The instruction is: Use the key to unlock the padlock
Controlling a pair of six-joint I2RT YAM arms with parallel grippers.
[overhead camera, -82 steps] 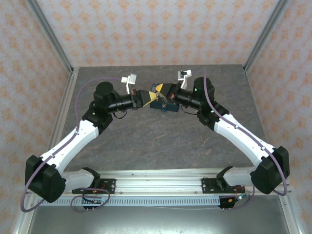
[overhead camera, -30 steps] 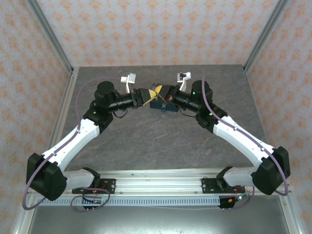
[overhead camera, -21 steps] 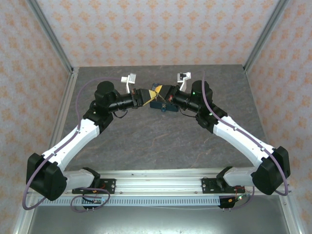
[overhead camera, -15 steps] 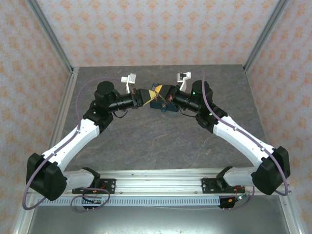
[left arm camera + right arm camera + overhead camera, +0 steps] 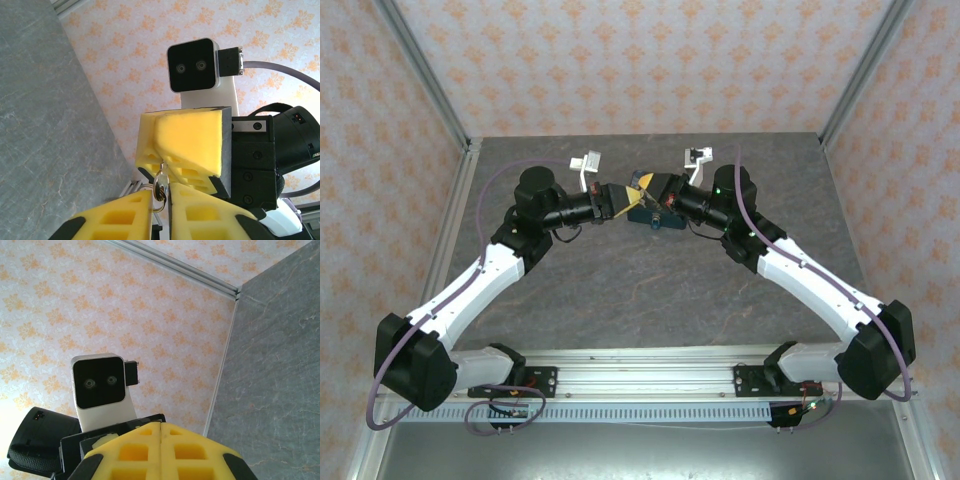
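L claw (image 5: 160, 199) pads nearly shut, pinching a small metal bit (image 5: 159, 183) (key or ring, unclear) that reaches up to R claw (image 5: 160, 429). R's pads are pressed flat together; contents can't be told. Can't tell where the padlock sits among the pads. Claws meet high above dark-blue tin (image 5: 661, 220), far-centre of grey table (image 5: 640, 290).
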